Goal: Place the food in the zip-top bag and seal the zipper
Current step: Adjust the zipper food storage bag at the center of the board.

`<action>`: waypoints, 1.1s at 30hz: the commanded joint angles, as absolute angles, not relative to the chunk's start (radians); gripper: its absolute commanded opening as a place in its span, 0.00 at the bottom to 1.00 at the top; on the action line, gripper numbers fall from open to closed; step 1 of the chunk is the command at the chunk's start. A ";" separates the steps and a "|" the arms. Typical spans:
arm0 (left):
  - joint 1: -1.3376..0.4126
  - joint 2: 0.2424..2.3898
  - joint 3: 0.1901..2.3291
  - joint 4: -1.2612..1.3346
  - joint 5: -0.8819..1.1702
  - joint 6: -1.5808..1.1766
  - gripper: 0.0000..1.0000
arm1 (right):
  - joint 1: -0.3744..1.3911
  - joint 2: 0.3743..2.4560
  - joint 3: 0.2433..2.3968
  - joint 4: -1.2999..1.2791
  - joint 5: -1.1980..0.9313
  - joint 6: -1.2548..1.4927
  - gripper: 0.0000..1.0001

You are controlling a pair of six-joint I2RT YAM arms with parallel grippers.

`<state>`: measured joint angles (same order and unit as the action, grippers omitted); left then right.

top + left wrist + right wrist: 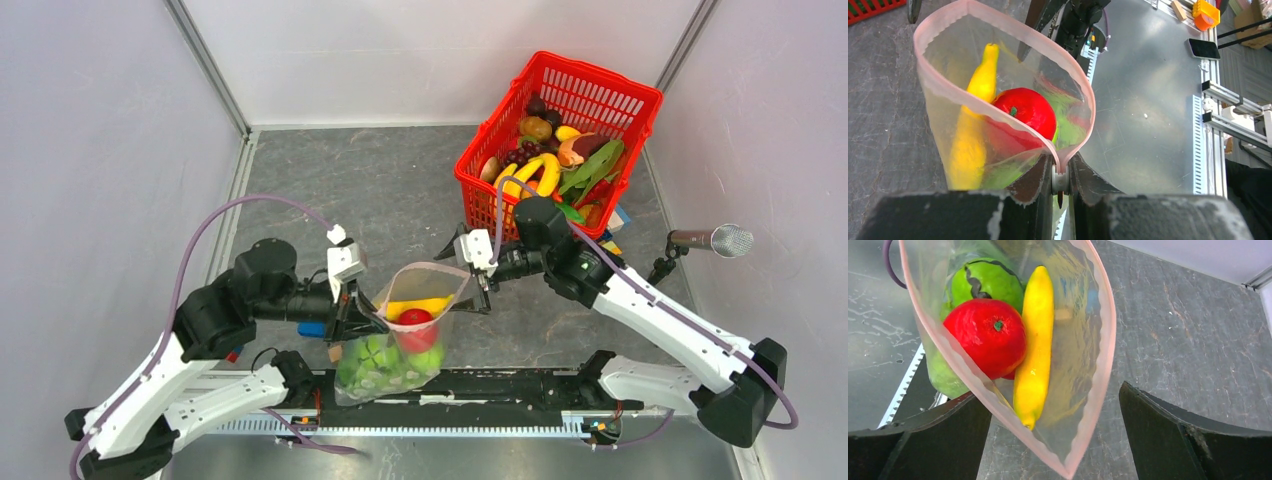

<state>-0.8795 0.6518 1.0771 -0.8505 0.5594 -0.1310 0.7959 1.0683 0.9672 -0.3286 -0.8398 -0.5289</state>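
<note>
The clear zip-top bag [400,345] stands open between my arms, its pink zipper strip [425,267] forming a loop. Inside lie a yellow banana [420,304], a red tomato [415,320] and green fruits [385,362]. My left gripper [362,318] is shut on the bag's left corner; the strip [998,117] runs into the closed fingers [1035,177]. My right gripper [478,285] is open at the bag's right corner [1066,471], which hangs between the fingers [1168,432] untouched. The banana [1035,345], tomato [985,335] and a green fruit [985,280] show inside.
A red mesh basket [640,95] at the back right holds more toy fruit and vegetables. A microphone [715,240] stands at the right. A blue-green block [311,329] and a small wooden cube [335,352] lie under my left gripper. A metal rail [500,395] runs along the near edge.
</note>
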 commanded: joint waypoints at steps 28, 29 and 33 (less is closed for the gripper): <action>-0.882 0.849 1.271 -0.953 0.605 -0.002 0.02 | 0.981 1.122 1.190 -0.326 -0.843 -0.444 0.98; -0.882 0.853 1.275 -0.953 0.600 0.023 0.02 | 0.991 1.134 1.191 -0.325 -0.842 -0.440 0.98; -0.882 0.873 1.287 -0.953 0.588 0.033 0.02 | 1.046 1.178 1.206 -0.318 -0.808 -0.428 0.98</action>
